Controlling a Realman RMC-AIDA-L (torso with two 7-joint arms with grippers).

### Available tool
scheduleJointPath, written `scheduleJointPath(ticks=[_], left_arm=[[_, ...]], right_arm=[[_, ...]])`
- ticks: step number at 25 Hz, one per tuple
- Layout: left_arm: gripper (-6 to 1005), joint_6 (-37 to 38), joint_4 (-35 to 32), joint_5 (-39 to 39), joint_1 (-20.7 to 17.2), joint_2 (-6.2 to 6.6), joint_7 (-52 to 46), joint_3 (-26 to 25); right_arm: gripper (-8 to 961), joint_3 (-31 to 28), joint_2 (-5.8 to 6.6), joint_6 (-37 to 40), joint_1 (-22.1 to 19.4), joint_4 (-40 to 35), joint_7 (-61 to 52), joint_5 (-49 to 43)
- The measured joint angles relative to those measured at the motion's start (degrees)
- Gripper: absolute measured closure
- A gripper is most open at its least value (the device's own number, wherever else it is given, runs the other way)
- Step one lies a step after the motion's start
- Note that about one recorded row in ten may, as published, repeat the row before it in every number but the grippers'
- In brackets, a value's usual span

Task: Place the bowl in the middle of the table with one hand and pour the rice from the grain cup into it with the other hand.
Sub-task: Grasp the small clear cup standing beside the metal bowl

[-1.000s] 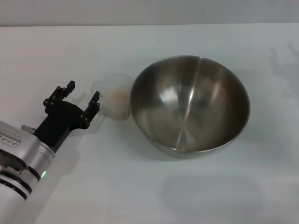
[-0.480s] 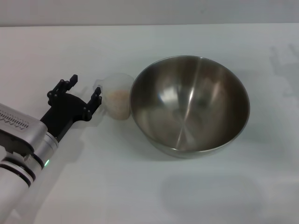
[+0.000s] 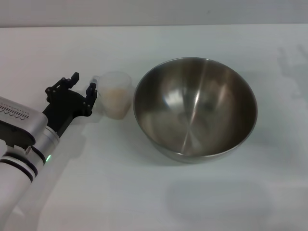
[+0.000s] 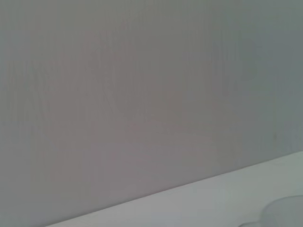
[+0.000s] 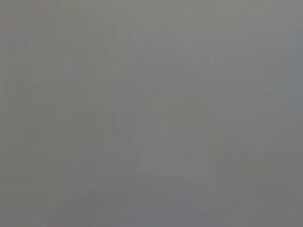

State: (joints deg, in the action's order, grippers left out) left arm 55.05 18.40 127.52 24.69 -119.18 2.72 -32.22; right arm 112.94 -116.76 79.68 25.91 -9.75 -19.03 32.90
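The steel bowl (image 3: 195,108) stands empty on the white table (image 3: 144,192), a little right of centre. The clear grain cup (image 3: 117,94) stands upright just left of the bowl, almost touching its rim, with pale rice (image 3: 117,96) inside. Its small handle points left toward my left gripper (image 3: 83,82). That gripper is open, low over the table, with one fingertip (image 3: 91,89) right beside the handle; I cannot tell if it touches. In the left wrist view only the cup's rim (image 4: 284,210) shows at the corner. The right gripper is out of view.
The back wall runs along the table's far edge (image 3: 154,25). The left wrist view shows mostly the wall (image 4: 142,94) above that edge. The right wrist view shows only plain grey.
My left gripper has moved away from me and turned, bringing its fingertip up beside the cup's handle. The cup has shifted slightly. The bowl has not moved.
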Motion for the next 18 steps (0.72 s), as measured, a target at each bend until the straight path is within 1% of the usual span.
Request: scheduleJointPath(ticks=[2,7,14,17,18], left_arm=[[531,-0.03,0.04,0.0,0.15,0.0,-0.09,-0.01],[763,-0.31,0.17,0.0,0.54,0.0,-0.2,-0.04],[893,-1.36,1.1,0.0,0.97,0.0,-0.16,0.35],[948,-0.6,1.61,0.0,0.77,0.0,0.15,0.23],[967,0.85,1.7,0.0,0.56,0.0,0.25,0.08]], right_arm=[[406,0.0,0.03,0.0,0.07,-0.03,0.0,0.01],[406,0.0,0.05,0.15,0.11,-0.05,-0.01,0.05],[406,0.0,0.05,0.3,-0.09,0.0,-0.04,0.06],[406,0.0,0.05,0.5,-0.28,0.0,-0.04,0.01],[406,0.0,0.05,0.54,-0.3,0.0,-0.04,-0.03]])
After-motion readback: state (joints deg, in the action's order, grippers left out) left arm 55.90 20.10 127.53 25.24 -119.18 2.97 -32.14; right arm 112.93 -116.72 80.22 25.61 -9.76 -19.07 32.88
